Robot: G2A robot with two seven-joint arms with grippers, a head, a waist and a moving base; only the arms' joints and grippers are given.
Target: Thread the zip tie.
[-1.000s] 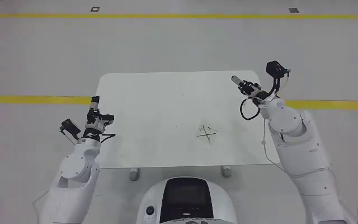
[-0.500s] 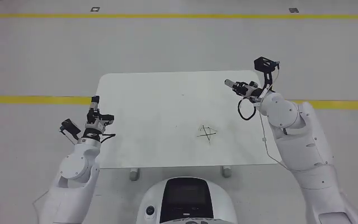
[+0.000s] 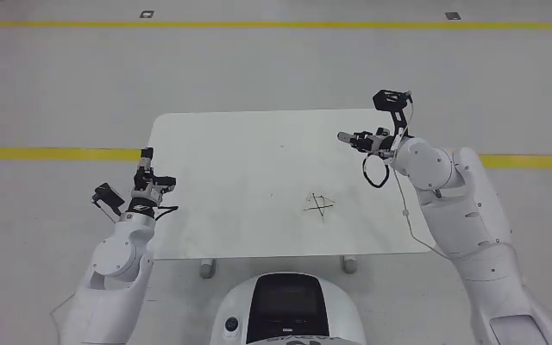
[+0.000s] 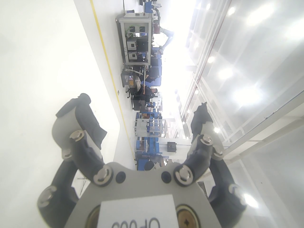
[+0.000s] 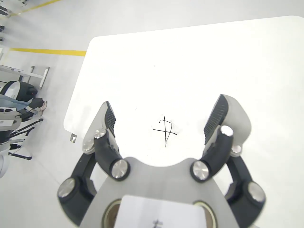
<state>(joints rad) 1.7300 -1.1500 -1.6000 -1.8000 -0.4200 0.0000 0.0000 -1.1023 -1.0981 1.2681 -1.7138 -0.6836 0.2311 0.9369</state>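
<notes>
Looking down on a white table (image 3: 241, 172), the right arm (image 3: 427, 164) hangs over its far right part and the left arm (image 3: 121, 250) sits off its left edge.

- The right claw (image 5: 165, 102) is spread wide, holds nothing and aims down toward the zip tie (image 5: 165, 130).
- The left claw (image 4: 142, 102) is also wide and empty, and points away from the table.
- The zip tie lies flat near the front edge, right of centre, well apart from both claws. It looks like two or three thin black strands crossed. They are too thin to count, and I can't tell which end is the head.

My read is that the step in hand is the first pick, not yet begun. To do it well:

- Come down on a free end away from the crossing, so only one strand gets pinched.
- Narrow the jaws before descent.
- Grip near the tail, leaving the tip out for threading.
- Have the left claw take the head end, slot facing the tail.

One risk is that the strand lies flat, so the claw may slide over it.
</notes>
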